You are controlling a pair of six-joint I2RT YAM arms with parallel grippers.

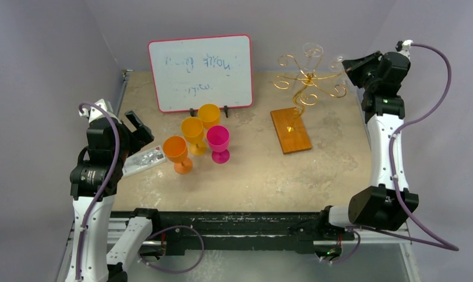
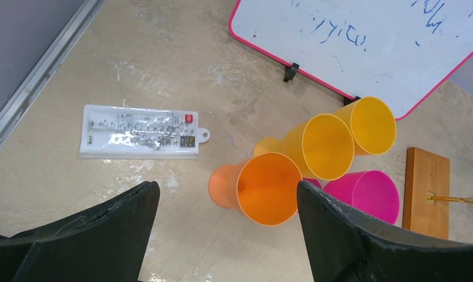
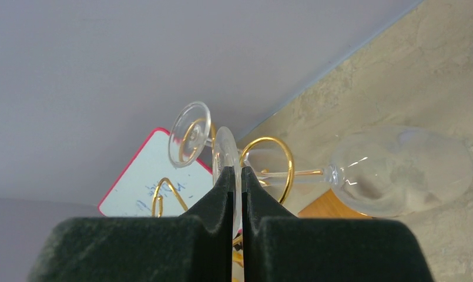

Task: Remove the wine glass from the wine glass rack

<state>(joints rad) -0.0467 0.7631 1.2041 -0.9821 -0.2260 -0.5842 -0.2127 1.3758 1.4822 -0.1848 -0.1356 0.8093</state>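
Note:
The wine glass rack (image 1: 307, 79) is a gold wire stand on an orange-brown wooden base (image 1: 291, 130) at the back right. Its gold scrolls also show in the right wrist view (image 3: 276, 167). My right gripper (image 1: 348, 66) is at the rack's right side. In the right wrist view it (image 3: 236, 173) is shut on the thin round foot of a clear wine glass (image 3: 398, 170), whose stem lies along a gold arm. A second clear glass (image 3: 190, 134) hangs behind. My left gripper (image 1: 137, 129) is open and empty, above the table by the cups (image 2: 227, 194).
Two yellow cups (image 1: 194, 130), an orange one (image 1: 176, 151) and a pink one (image 1: 218, 141) stand mid-table. A red-framed whiteboard (image 1: 201, 71) stands at the back. A clear packet (image 2: 141, 131) lies at the left. Walls stand close behind and right of the rack.

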